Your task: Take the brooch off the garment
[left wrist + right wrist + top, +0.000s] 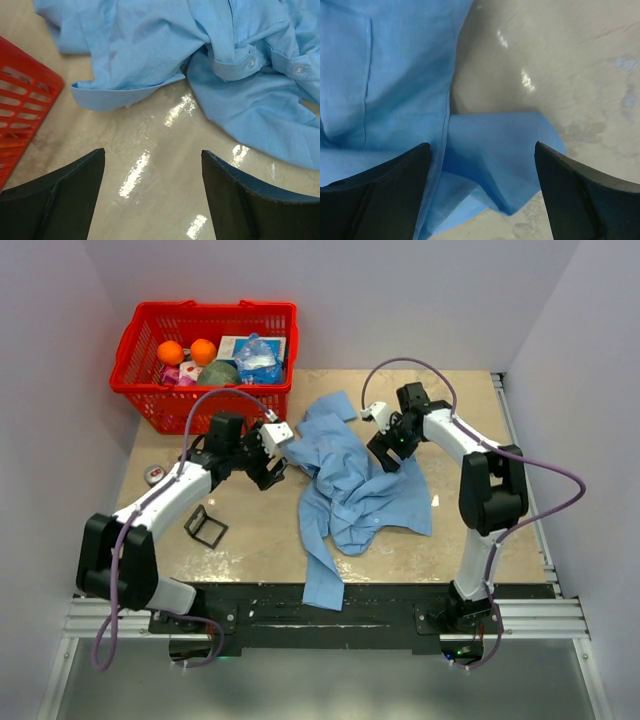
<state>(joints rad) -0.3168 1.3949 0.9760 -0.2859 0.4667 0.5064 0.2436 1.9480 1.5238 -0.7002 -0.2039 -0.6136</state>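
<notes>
Tan, glossy table [250, 550] across mid-frame; one strip of the shirt [350, 480] trails down toward the arm bases. Black square frame [205, 526] lies flat at lower left, apart from the cloth.

Shirt: thin light-blue weave, crumpled in a heap at centre, with soft folds, stitched hems and small white buttons [251, 62] along a band.

Left gripper [152, 165] is raised over bare table just beside the shirt's left edge, jaws apart, nothing held. Right gripper [480, 155] is over a folded corner at the shirt's right edge, jaws likewise apart and empty. They likely flank the heap to spread it.

Brooch: not seen in any view; probably buried in the folds. Small round thing [155, 474] on the table at left, too small to identify.

Red plastic lattice basket [140, 400] at upper left, with oranges [170, 352] inside.
</notes>
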